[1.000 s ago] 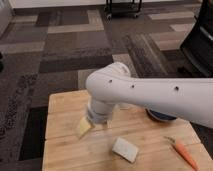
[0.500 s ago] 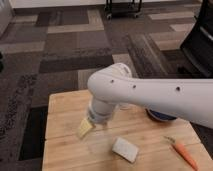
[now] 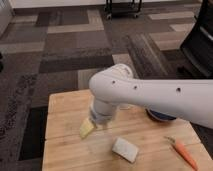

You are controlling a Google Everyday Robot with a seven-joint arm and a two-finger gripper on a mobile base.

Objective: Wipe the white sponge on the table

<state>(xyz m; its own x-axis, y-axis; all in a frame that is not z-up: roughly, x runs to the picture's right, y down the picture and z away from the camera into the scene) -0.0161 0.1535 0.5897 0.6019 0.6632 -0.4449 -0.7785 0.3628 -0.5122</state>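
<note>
The white sponge [image 3: 125, 149] lies free on the desk [image 3: 65, 105], close to the edge nearest the camera and about midway along it. Nothing touches it.

The main risk, as I judge it, is a bad grasp. The sponge is thin and lies flat, so jaws coming down too high would close on air. Coming down off-centre, they could pinch one corner and let the pad fold or slip out during the wipe. It also sits at an angle to the desk's edges, so jaws not turned to match might push it along the wood toward the near edge and off.

The gripper [image 3: 102, 120] hangs well above the desk, up and to the left of the sponge. Its jaws stand apart and I can see nothing in them. The pale yellow wedge [image 3: 87, 129] there is one of its fingers.

A wide wiping sweep to the right could hit the carrot [image 3: 182, 152] near the right-hand near corner. Farther back it could hit the blue bowl [image 3: 160, 116], which is half hidden by the arm [image 3: 150, 95]. The bulky arm also blocks much of the desk's middle from view.

The sponge is a small off-white rectangular pad with soft rounded corners. Its upper face is lighter than its shaded near side, and it looks dry and light enough to slide easily.
</note>
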